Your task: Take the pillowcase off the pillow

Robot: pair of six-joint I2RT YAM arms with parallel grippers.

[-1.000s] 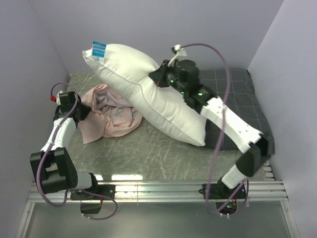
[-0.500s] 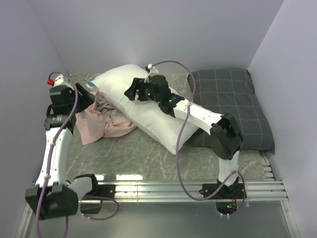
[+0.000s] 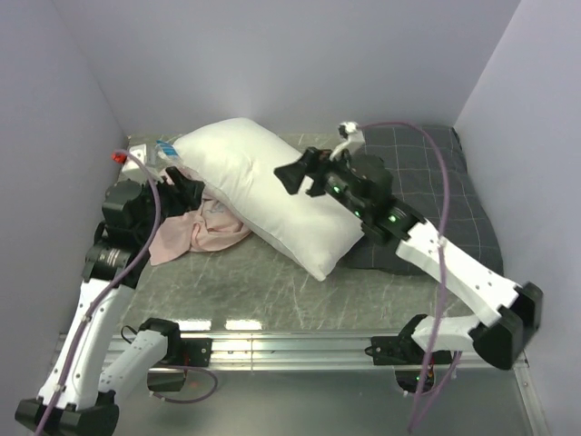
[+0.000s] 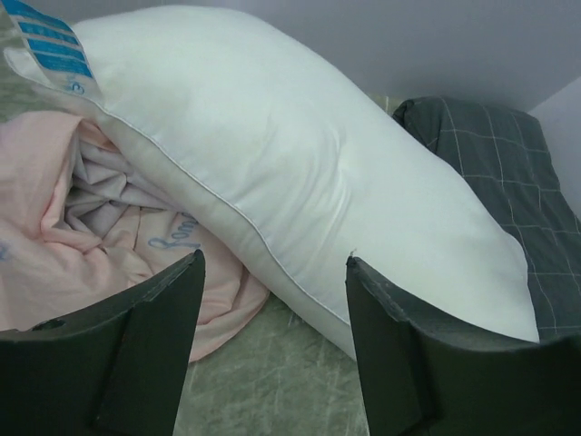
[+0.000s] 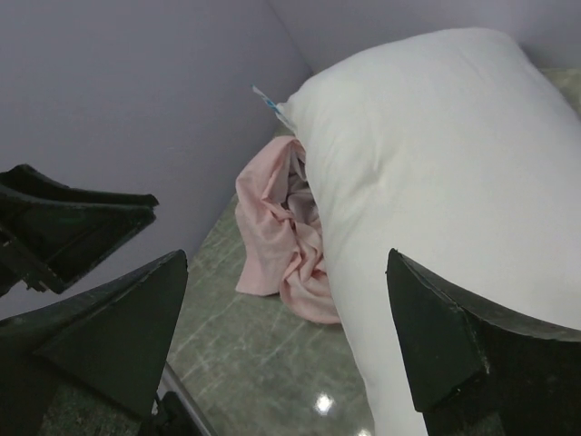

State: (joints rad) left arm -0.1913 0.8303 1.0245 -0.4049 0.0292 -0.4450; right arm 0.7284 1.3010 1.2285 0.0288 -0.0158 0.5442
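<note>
The plump white pillow (image 3: 259, 186) lies bare on the table, slanting from back left to front centre, its near-left edge resting on the crumpled pale pink pillowcase (image 3: 195, 232). My left gripper (image 3: 186, 193) hovers open just left of the pillow, above the pillowcase, with nothing between its fingers. In the left wrist view the pillow (image 4: 300, 173) overlaps the pillowcase (image 4: 82, 227) ahead of the open gripper (image 4: 272, 259). My right gripper (image 3: 290, 174) hangs open over the pillow's middle. The right wrist view shows the pillow (image 5: 445, 182), the pillowcase (image 5: 277, 227) and the empty right gripper (image 5: 286, 254).
A flat dark grey checked pillow (image 3: 445, 182) lies at the back right, partly under the white pillow's near end. Pale walls close in on the left, back and right. A blue label (image 3: 166, 148) sticks out of the white pillow's far left corner.
The right gripper has opened and let go of the pillow, which dropped from its raised tilt to lie on the table. The left gripper opened and lifted off the pillowcase.
</note>
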